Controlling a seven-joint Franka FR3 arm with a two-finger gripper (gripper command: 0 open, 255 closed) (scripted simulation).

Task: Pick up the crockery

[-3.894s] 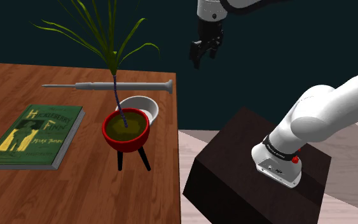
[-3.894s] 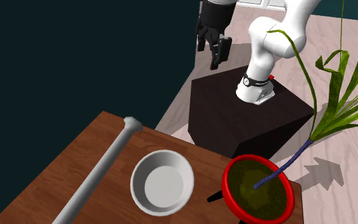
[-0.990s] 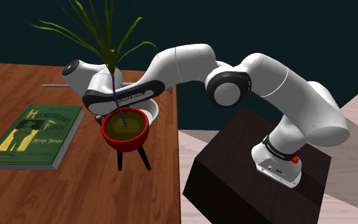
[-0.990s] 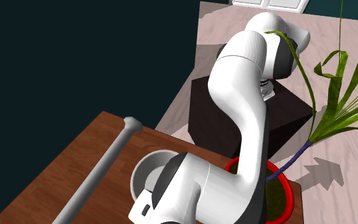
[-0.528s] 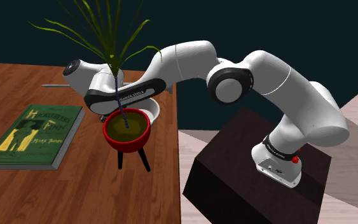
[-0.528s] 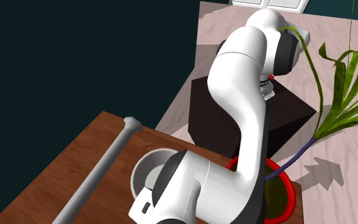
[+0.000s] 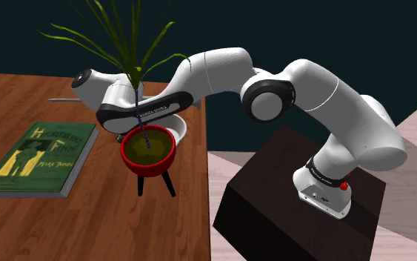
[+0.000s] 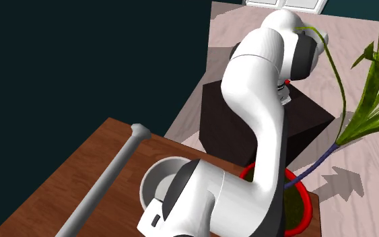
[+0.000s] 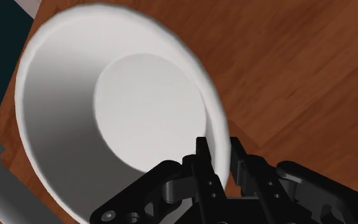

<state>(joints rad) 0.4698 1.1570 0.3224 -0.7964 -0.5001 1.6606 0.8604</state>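
My gripper is clamped on the rim of the white bowl. One black finger stands inside the wall and the other is outside it, with the thin white edge pinched between them. The bowl is plain, with a flat round floor and no mark or pattern. It sits near the corner of the wooden table, just behind the red plant pot in the shoulder view. I cannot tell whether its base touches the wood.

The pot stands on thin black legs and holds a plant with long green leaves on a bluish stem. My forearm crosses right behind that stem. The dark band on the forearm carries small white lettering that looks like "FRANKA EMIKA". The ring at my base has writing too, but it is too small to read, and a red button sits beside it.

A long grey screwdriver lies on the table beside the bowl, its knob end pointing toward the table's edge.

Toward the shoulder view's left lies a green book, flat and face up. Its yellow title seems to read "Huckleberry Finn", with "Mark Twain" lower on the cover.

My stand is a dark box on a pale floor, just off the table's edge.
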